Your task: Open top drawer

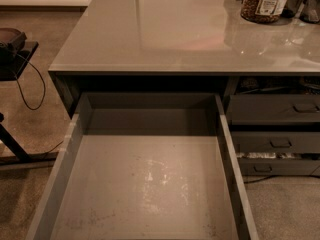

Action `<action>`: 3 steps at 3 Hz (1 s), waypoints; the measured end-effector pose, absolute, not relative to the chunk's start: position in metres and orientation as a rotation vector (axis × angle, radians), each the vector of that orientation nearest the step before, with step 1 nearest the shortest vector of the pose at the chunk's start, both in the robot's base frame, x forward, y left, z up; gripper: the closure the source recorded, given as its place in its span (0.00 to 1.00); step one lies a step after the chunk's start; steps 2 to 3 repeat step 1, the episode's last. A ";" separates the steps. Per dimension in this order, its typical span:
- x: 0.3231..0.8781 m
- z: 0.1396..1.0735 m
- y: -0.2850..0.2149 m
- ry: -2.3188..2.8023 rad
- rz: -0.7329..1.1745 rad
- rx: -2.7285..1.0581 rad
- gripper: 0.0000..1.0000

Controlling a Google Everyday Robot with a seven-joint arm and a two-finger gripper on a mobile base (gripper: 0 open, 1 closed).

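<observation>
The top drawer (150,184) stands pulled far out from under the grey counter (185,29), toward the bottom of the camera view. Its grey inside floor shows pale scuff marks and holds nothing. Its side walls run down out of the picture, and its front panel and handle are below the bottom edge, out of view. The gripper is not in view.
Narrower grey drawers (275,109) with small handles are stacked at the right, slightly ajar. A jar of nuts (264,1) and dark containers (305,1) stand at the counter's back right. A black stand with a cable (17,59) is at the left on the speckled floor.
</observation>
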State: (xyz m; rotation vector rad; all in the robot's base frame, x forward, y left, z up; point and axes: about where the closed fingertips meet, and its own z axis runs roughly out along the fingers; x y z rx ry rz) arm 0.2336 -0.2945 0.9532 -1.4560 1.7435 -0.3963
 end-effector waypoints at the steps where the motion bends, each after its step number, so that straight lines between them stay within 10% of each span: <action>1: 0.234 0.953 -0.295 1.744 -0.397 -1.457 0.00; 3: 0.234 0.953 -0.295 1.744 -0.397 -1.457 0.00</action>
